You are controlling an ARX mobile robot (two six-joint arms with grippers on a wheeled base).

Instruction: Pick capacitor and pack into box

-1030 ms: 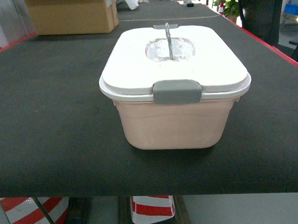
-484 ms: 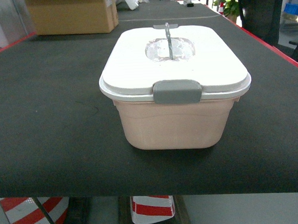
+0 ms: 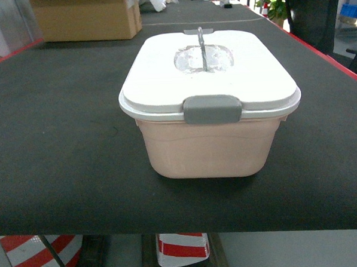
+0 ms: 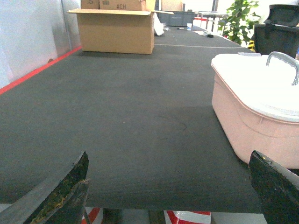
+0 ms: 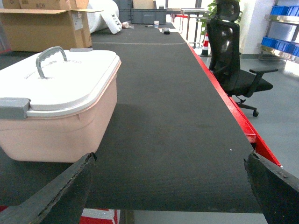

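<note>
Black table point(image 3: 59, 145) fills most of head view, red strip along its edges. Cardboard carton point(image 3: 85, 17) sits at far end, approx 11 o'clock from the box. Office chair point(image 3: 313, 13) off the table at 1 o'clock. Pink box point(image 3: 209, 147) stands upright mid-table, white lid point(image 3: 164, 80) on, grey front clip point(image 3: 212, 109) down, handle point(image 3: 202, 45) raised. No capacitor visible. Left gripper point(image 4: 173, 186) at 7 o'clock of box, jaws wide apart, holding nothing. Right gripper point(image 5: 168, 186) at 5 o'clock, jaws also spread, nothing btwn them
</note>
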